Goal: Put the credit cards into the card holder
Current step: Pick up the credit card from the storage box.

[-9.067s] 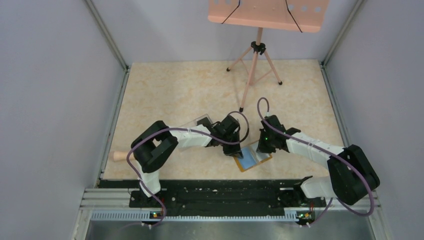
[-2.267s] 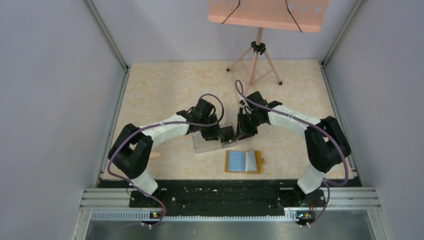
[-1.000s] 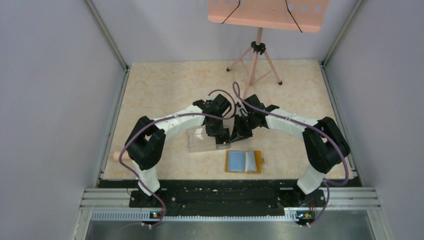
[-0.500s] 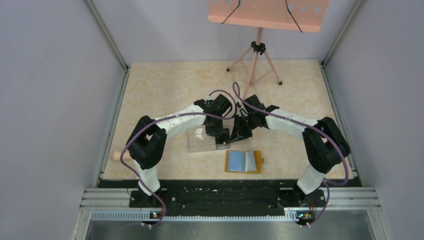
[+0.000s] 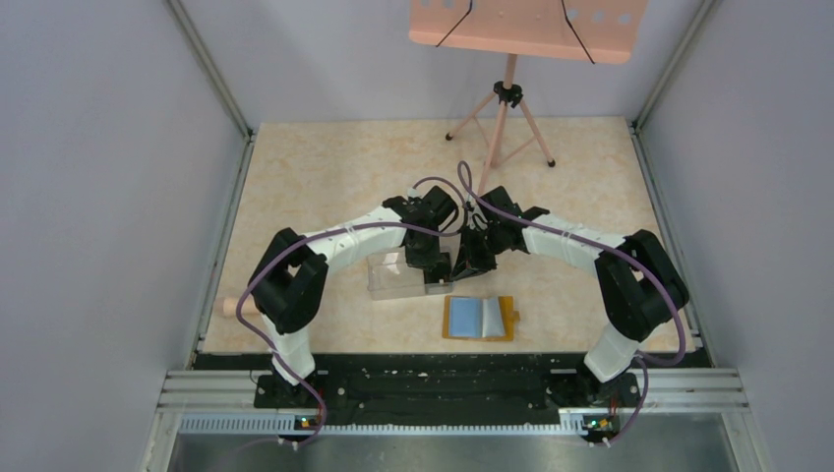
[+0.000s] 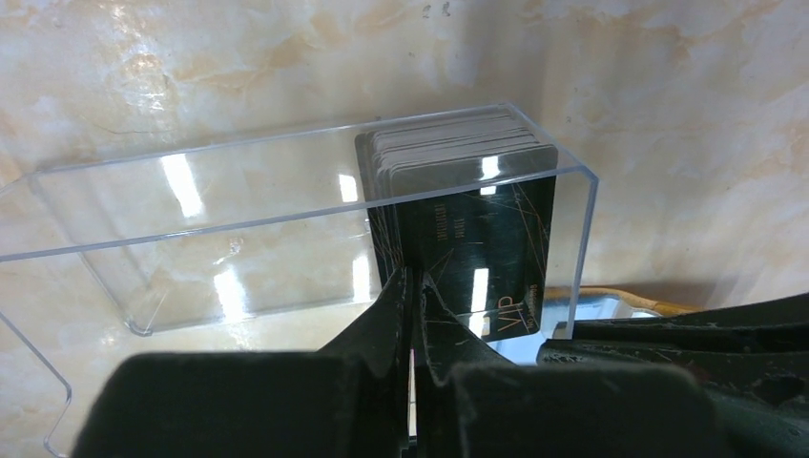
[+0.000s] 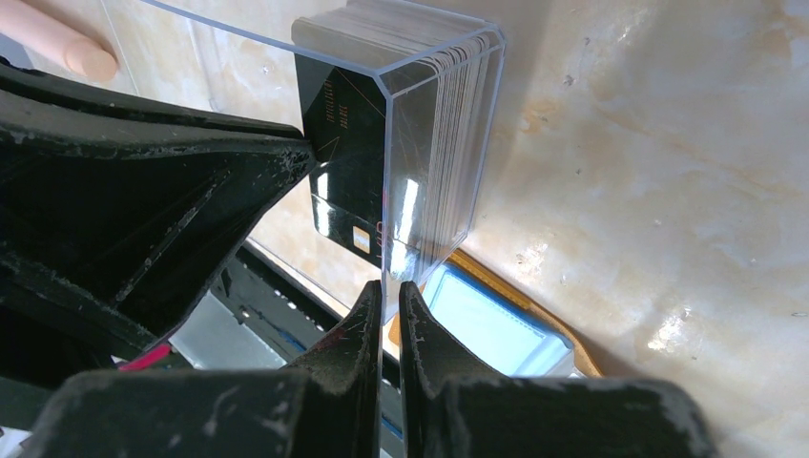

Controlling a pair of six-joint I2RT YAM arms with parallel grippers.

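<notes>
The credit cards (image 6: 458, 153) stand as a dark stack at one end of a clear plastic box (image 5: 393, 276). My left gripper (image 5: 436, 273) is shut; its fingertips (image 6: 413, 286) are at the edge of the front dark card (image 6: 477, 248), which hangs lower than the rest of the stack. My right gripper (image 5: 460, 267) is shut on the box's clear wall edge (image 7: 385, 191), right beside the stack (image 7: 439, 114). The card holder (image 5: 479, 318) lies open on the table just in front of both grippers, blue-grey pockets up; it also shows in the right wrist view (image 7: 496, 324).
A pink music stand (image 5: 506, 108) stands on its tripod at the back. A wooden dowel (image 5: 233, 306) lies at the table's left edge. The black rail (image 5: 423, 379) runs along the near edge below the wallet.
Only my left gripper has moved slightly in the last second. Before that both arms left the wallet and came to the clear box, which shifted to the right and nearer the front; the wallet now lies square.
</notes>
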